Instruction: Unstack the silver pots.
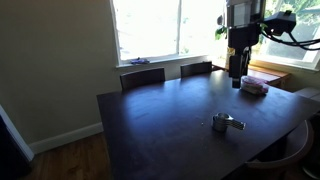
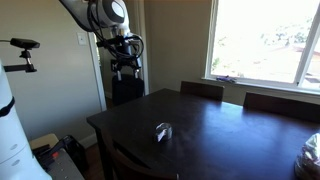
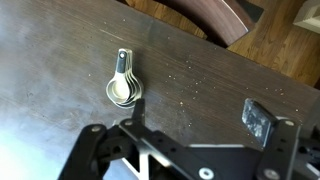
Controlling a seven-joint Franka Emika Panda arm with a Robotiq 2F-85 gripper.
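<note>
A dark brown wooden table [image 1: 150,125] fills an exterior view, with two dark chair backs [image 1: 142,76] along its far edge under a bright window [image 1: 150,28]. Toward the right of the tabletop sits a small cluster of shiny silver metal pots [image 1: 227,123]. Further right and farther back lies a flat pinkish object [image 1: 253,88]. Above that far right corner hangs the robot's black two-fingered claw [image 1: 236,68], high off the table and well apart from the pots.

In an exterior view from another angle, the white robot arm [image 2: 100,15] enters at upper left, with the claw [image 2: 125,72] raised beyond the table's far left corner. The pots [image 2: 162,131] rest near the middle of the table, alone.

The wrist view looks nearly straight down. Left of centre, the pots [image 3: 124,88] show as round bowls seated one inside another, their thin handles bundled together and pointing toward the top of the picture. How many pots there are is too small to tell. Along the bottom, the claw [image 3: 175,128] is spread as wide as it goes, one fingertip [image 3: 258,118] at the right, with nothing held between.

Judging from this, no part of the task is done. The stack is intact, so the approach, each grip and each separate placement all remain.
</note>
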